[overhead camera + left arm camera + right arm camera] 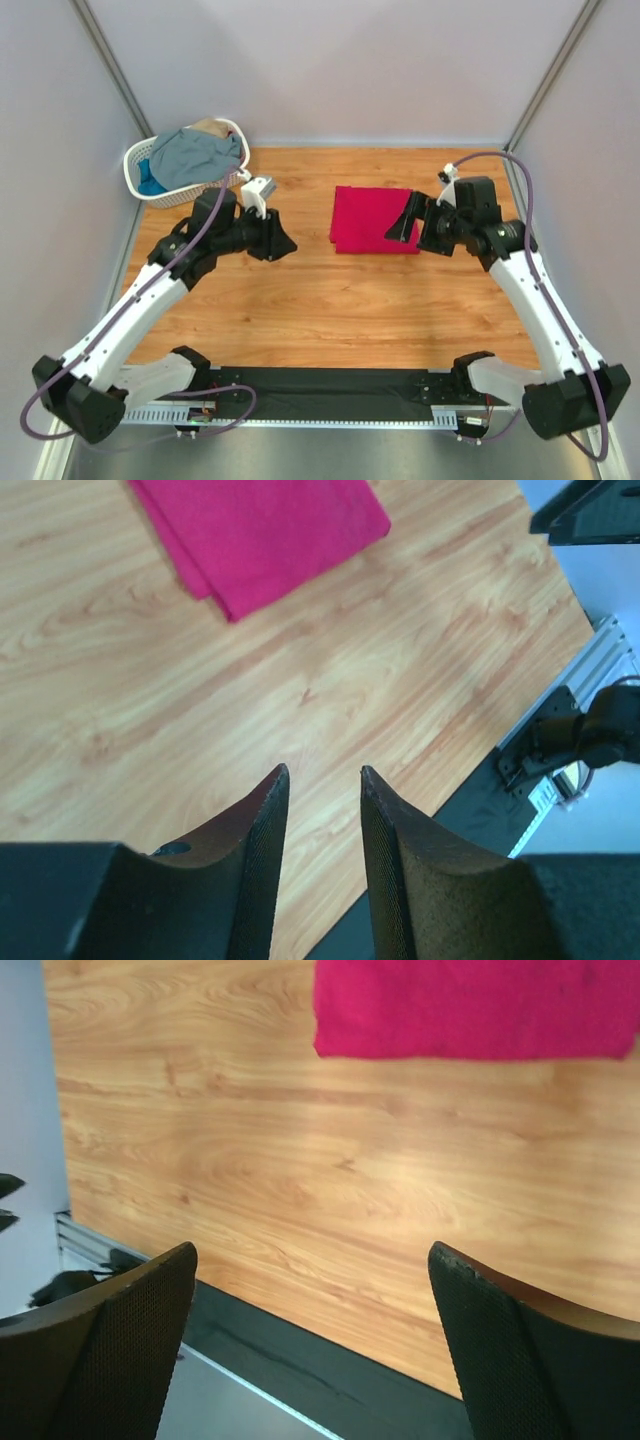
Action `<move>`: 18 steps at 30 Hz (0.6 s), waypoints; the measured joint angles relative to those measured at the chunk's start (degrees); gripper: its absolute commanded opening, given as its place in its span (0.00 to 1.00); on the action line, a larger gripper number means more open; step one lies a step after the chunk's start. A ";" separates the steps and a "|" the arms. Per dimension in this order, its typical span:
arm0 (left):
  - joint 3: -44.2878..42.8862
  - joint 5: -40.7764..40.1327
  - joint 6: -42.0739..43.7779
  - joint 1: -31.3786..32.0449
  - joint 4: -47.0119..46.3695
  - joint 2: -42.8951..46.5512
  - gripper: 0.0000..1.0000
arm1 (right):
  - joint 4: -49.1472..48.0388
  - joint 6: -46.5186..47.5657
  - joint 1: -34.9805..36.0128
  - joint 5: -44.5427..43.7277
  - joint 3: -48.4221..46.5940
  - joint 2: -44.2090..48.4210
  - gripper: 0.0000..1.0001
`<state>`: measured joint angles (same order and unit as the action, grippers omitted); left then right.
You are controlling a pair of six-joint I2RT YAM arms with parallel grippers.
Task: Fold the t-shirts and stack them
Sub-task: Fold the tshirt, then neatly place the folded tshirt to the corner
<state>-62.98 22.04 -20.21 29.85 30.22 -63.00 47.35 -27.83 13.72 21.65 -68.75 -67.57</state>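
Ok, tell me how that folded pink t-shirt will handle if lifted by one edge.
Probably floppy: the pink t-shirt lies flat in soft layers, so it would likely droop and unfold. Likely light, being thin cloth. Pushed on the smooth wooden table, it may bunch rather than slide whole.

crimson tee (270, 535) cut off at top in 2 wrist cams, tan tee (210, 125) mostly hidden under grey-blue tee (195, 155)

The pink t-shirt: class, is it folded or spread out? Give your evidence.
Folded. The pink t-shirt lies as a compact rectangle, no sleeves showing; the left wrist view shows stacked layers at its edge.
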 measured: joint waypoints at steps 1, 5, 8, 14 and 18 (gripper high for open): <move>2.27 -0.28 0.04 0.00 0.26 2.32 0.44 | 0.59 -0.26 0.70 -1.68 2.23 2.60 1.00; 10.32 -0.68 -0.15 0.02 0.72 12.00 0.54 | 1.64 -1.49 2.21 -6.60 8.52 13.51 1.00; 14.60 -1.14 -0.33 0.07 0.44 17.20 0.75 | 1.51 -1.73 2.51 -10.91 12.35 20.52 1.00; 17.18 -3.30 -0.57 0.07 0.96 19.82 0.78 | 1.03 -2.25 2.51 -18.27 16.48 23.28 1.00; 17.05 -4.79 0.09 0.07 2.03 19.82 0.77 | -0.85 -2.86 2.51 -18.40 16.48 20.79 1.00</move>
<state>-45.93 17.26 -20.12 29.91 32.25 -43.18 46.50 -30.70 16.23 3.25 -52.27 -46.78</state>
